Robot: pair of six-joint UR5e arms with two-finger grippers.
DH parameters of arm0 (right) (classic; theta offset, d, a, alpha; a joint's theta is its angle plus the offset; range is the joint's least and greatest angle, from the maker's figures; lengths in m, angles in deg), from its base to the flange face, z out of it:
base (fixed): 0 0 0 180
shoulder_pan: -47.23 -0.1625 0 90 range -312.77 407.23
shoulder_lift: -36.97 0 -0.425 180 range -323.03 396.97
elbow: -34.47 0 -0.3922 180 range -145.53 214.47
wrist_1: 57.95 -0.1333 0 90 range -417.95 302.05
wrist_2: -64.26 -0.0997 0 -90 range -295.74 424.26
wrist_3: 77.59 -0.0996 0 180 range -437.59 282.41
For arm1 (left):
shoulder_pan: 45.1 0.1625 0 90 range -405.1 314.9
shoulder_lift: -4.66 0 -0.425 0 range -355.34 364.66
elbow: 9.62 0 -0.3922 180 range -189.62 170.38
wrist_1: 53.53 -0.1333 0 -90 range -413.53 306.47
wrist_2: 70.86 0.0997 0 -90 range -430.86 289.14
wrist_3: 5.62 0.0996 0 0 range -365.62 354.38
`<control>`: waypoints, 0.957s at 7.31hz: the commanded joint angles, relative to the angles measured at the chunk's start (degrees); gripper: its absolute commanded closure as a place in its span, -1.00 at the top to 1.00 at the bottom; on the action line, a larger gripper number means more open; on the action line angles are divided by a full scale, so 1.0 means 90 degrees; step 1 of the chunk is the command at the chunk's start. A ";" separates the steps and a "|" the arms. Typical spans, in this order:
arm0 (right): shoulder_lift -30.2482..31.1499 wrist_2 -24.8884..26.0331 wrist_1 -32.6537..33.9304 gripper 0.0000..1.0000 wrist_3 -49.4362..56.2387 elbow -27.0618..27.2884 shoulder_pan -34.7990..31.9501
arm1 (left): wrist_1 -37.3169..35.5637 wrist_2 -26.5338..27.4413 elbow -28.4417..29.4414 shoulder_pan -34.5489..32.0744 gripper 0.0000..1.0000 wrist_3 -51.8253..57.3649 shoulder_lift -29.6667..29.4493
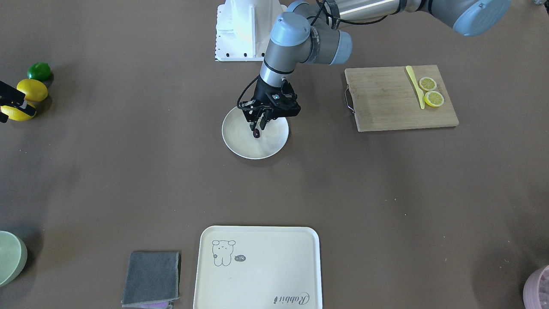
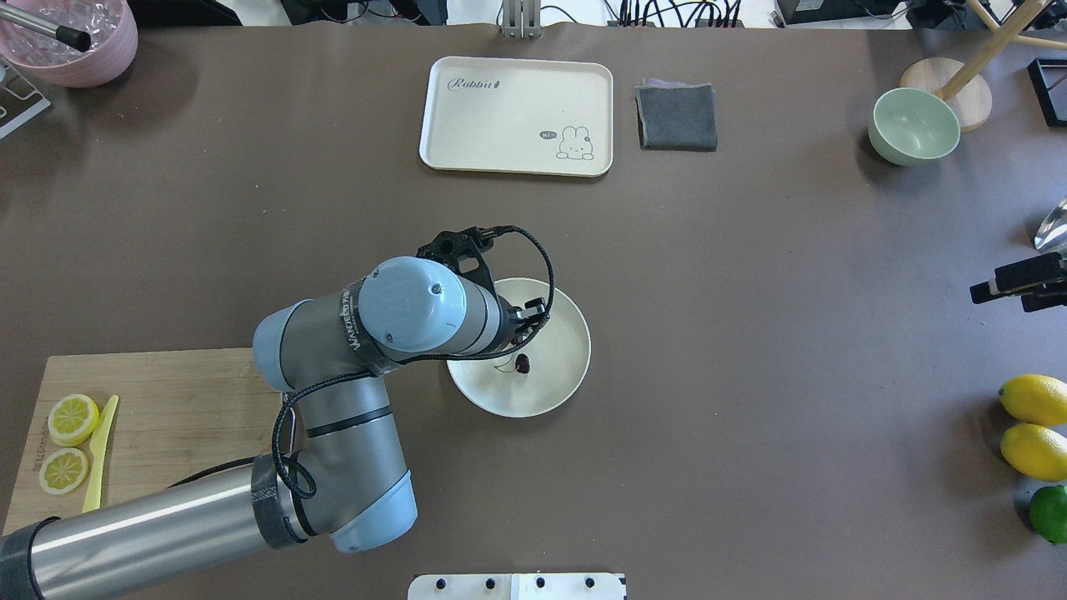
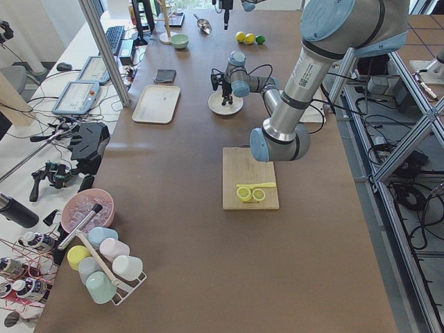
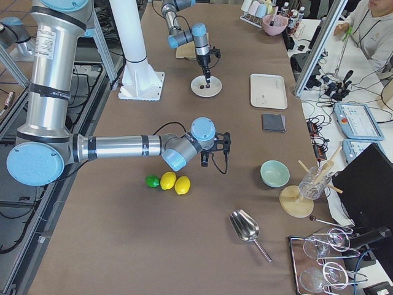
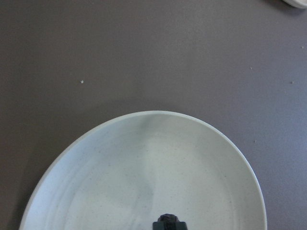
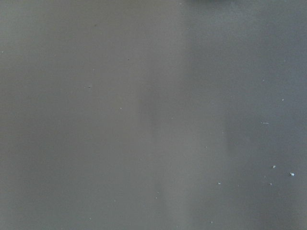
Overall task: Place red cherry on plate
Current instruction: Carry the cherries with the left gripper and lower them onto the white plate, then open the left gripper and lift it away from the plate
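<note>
The red cherry [image 2: 523, 363] lies on the round cream plate [image 2: 554, 387] near its middle, its thin stem pointing sideways. From the front, the red cherry [image 1: 256, 134] is a dark spot just under my left gripper [image 1: 257, 125]. That gripper hovers over the plate [image 1: 268, 146] with its fingers a little apart and nothing between them. The left wrist view looks down on the plate [image 5: 144, 167], with a dark tip at the bottom edge. My right gripper [image 2: 1013, 287] stands open far off at the table's side, by the lemons.
A wooden cutting board [image 1: 386, 101] holds two lemon slices [image 1: 431, 92] and a yellow knife. A cream tray [image 2: 517, 112], a grey cloth [image 2: 677, 117] and a green bowl [image 2: 913, 125] sit along the far edge. Two lemons [image 2: 1034, 425] and a lime lie by the right arm.
</note>
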 commanded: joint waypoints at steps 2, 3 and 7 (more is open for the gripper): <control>-0.0078 0.0027 0.0020 1.00 0.0029 0.0001 -0.0028 | -0.0765 -0.0317 -0.0711 -0.0337 0.95 0.0066 0.0229; -0.0156 0.0037 0.0059 1.00 0.0300 -0.0009 -0.0115 | -0.1652 -0.1093 -0.1470 -0.0843 0.95 0.0646 0.0599; -0.0147 0.0270 0.1246 1.00 0.2416 0.0001 -0.0574 | -0.3184 -0.2302 -0.3065 -0.3166 0.95 0.5746 0.2770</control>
